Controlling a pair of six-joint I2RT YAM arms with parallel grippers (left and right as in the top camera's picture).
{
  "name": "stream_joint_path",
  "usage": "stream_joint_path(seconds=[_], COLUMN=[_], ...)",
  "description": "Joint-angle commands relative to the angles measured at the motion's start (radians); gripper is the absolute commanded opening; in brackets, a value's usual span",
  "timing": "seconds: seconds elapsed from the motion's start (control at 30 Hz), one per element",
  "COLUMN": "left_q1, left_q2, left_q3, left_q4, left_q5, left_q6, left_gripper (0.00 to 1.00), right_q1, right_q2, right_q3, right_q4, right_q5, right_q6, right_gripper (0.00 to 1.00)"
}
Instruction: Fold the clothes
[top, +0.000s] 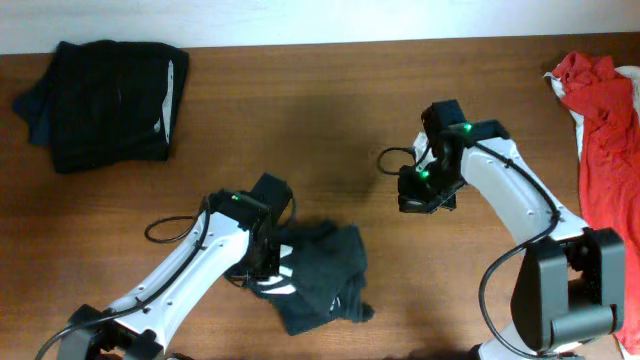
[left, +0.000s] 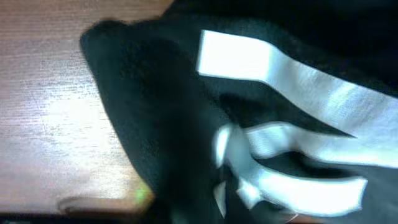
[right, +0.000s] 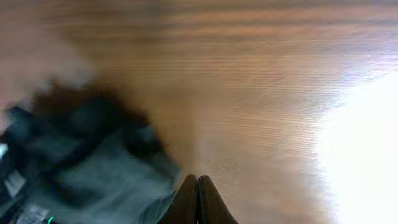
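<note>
The dark grey-green T-shirt lies crumpled near the table's front edge, its white stripes showing. My left gripper is down at the shirt's left edge. In the left wrist view the T-shirt and its stripes fill most of the frame and hide the fingers. My right gripper hovers over bare wood right of the shirt. Its fingertips are pressed together with nothing between them, and the T-shirt lies blurred to their left.
A folded black garment sits at the back left corner. A red garment is heaped along the right edge. The wooden table shows bare between them.
</note>
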Motion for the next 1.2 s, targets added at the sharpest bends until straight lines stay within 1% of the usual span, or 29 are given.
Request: stream_joint_path(seconds=[0.0,0.03,0.07,0.1,0.17,0.2,0.23,0.27,0.3,0.33,0.37,0.4,0.43,0.53,0.6,0.63,0.7,0.73,0.77,0.8,0.9,0.93,0.97,1.0,1.03,1.07,1.1,1.13,1.17], left_q1=[0.004,0.004,0.006,0.018,0.057,0.079,0.087,0.087,0.087,0.087,0.087,0.087,0.087,0.087,0.087,0.087,0.087,0.089,0.098,0.118,0.187,0.192,0.192,0.192,0.191,0.191,0.191,0.191,0.191], left_q2=[-0.015,-0.015,-0.015,-0.015,-0.015,-0.015,-0.015,-0.01,-0.01,-0.01,-0.009,-0.009,-0.009,-0.009,-0.009,-0.009,-0.009,-0.009,-0.009,-0.009,-0.01,-0.014,-0.027,-0.063,-0.124,-0.179,-0.217,-0.235,-0.229], left_q3=[-0.002,-0.002,-0.002,0.0,0.0,-0.001,-0.007,-0.016,-0.025,-0.04,-0.061,-0.08,-0.103,-0.161,-0.19,-0.206,-0.221,-0.221,-0.22,-0.221,-0.217,-0.201,-0.179,-0.138,-0.1,-0.086,-0.086,-0.087,-0.087], left_q4=[-0.011,-0.015,-0.015,-0.015,-0.011,-0.007,0.021,0.049,0.057,0.068,0.084,0.103,0.125,0.195,0.235,0.256,0.269,0.253,0.224,0.195,0.107,0.069,0.035,-0.009,-0.027,-0.003,0.047,0.154,0.214], left_q5=[0.01,0.007,0.007,0.007,-0.043,-0.052,-0.041,-0.033,-0.013,0.013,0.031,0.047,0.069,0.101,0.1,0.1,0.089,0.085,0.061,0.053,0.056,0.056,0.056,0.056,0.056,0.057,0.084,0.178,0.228], left_q6=[-0.017,-0.017,-0.017,-0.016,-0.016,-0.006,0.014,0.014,0.014,0.014,0.014,0.014,0.014,0.014,0.014,0.013,0.013,0.008,-0.034,-0.047,-0.047,-0.048,-0.051,-0.05,-0.049,-0.049,-0.024,0.064,0.114], left_gripper=[0.99,0.99,0.99,0.99,0.98,0.8,0.6,0.27,0.19,0.15,0.08,0.03,0.01,0.01,0.01,0.01,0.01,0.01,0.01,0.01,0.01,0.01,0.01,0.01,0.01,0.01,0.01,0.01,0.01], right_q1=[0.005,0.02,0.042,0.071,0.135,0.167,0.2,0.24,0.265,0.308,0.336,0.368,0.398,0.433,0.41,0.402,0.357,0.317,0.289,0.263,0.238,0.238,0.238,0.238,0.238,0.241,0.252,0.275,0.302], right_q2=[-0.056,-0.06,-0.06,-0.062,-0.079,-0.084,-0.084,-0.084,-0.084,-0.084,-0.084,-0.082,-0.074,-0.058,-0.029,-0.01,0.023,0.025,0.028,0.04,0.106,0.095,0.074,0.025,-0.02,-0.071,-0.12,-0.139,-0.138], right_q3=[0.027,0.026,0.026,0.026,0.024,0.024,0.014,-0.006,-0.023,-0.061,-0.088,-0.122,-0.155,-0.248,-0.285,-0.288,-0.288,-0.288,-0.288,-0.288,-0.288,-0.273,-0.237,-0.17,-0.117,-0.068,-0.05,-0.051,-0.051], right_q4=[-0.098,-0.178,-0.242,-0.286,-0.294,-0.281,-0.239,-0.181,-0.148,-0.097,-0.061,-0.007,0.054,0.229,0.335,0.367,0.447,0.458,0.452,0.441,0.436,0.407,0.348,0.25,0.176,0.114,0.09,0.082,0.071], right_q5=[-0.22,-0.229,-0.231,-0.232,-0.231,-0.232,-0.238,-0.238,-0.238,-0.237,-0.238,-0.238,-0.238,-0.226,-0.212,-0.189,-0.15,-0.118,-0.07,-0.051,0.027,0.03,0.029,0.029,0.029,0.027,-0.018,-0.092,-0.155], right_q6=[-0.162,-0.229,-0.293,-0.328,-0.328,-0.325,-0.3,-0.244,-0.214,-0.164,-0.137,-0.099,-0.045,0.058,0.064,0.068,0.068,0.068,0.068,0.067,0.072,0.089,0.09,0.09,0.09,0.09,0.085,0.048,0.005], right_gripper=[0.05,0.17,0.38,0.47,0.51,0.59,0.64,0.6,0.43,0.21,0.14,0.12,0.12,0.1,0.08,0.04,0.04,0.04,0.04,0.04,0.04,0.04,0.04,0.04,0.04,0.04,0.04,0.06,0.08])
